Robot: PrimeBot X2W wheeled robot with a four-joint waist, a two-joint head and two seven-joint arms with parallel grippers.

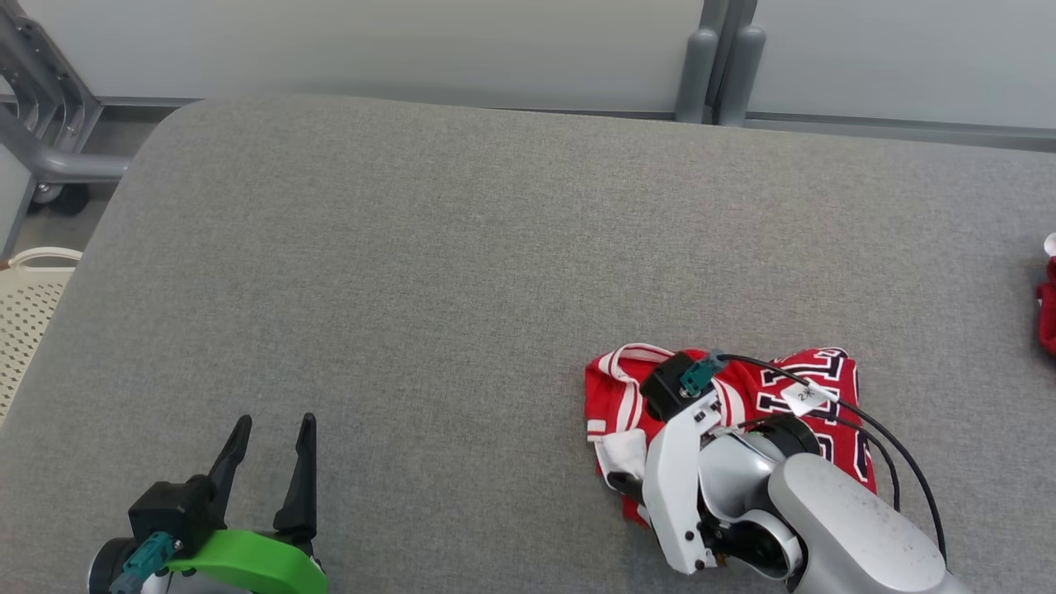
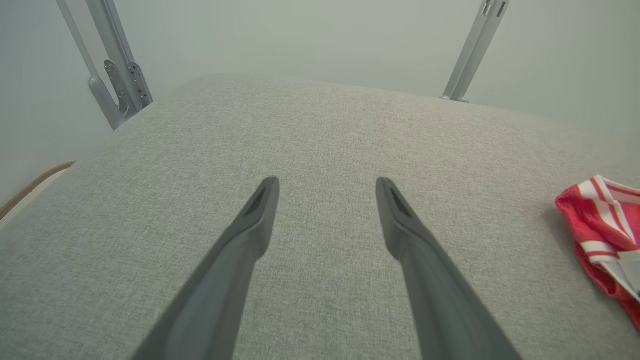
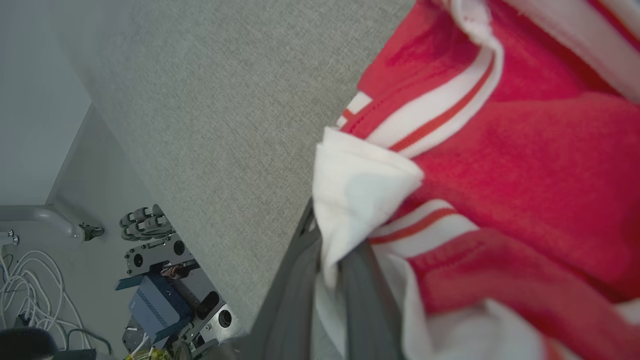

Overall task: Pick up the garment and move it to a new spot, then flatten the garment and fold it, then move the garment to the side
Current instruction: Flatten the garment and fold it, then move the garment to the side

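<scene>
Right end effector (image 3: 331, 257) was clamped on the white edge of the red garment (image 1: 606, 400), bunched right beneath it. Left end effector (image 1: 272, 450) sat with fingers apart, the garment well off to its right. Right arm was nearer.

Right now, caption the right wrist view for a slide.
Shut right gripper pinching the red-and-white garment on the grey surface.

Wide free passage over the grey bench (image 1: 429, 272), left and centre, ahead of left claw (image 1: 275, 421). Right-centre blocked: red jersey (image 1: 615, 396) with right arm (image 1: 825, 511) lying over it. Another red cloth (image 1: 1048, 318) at right edge. Upright grey posts (image 1: 700, 78) behind far edge. Metal frame (image 1: 74, 167) and perforated basket (image 1: 29, 305) off left side.
</scene>
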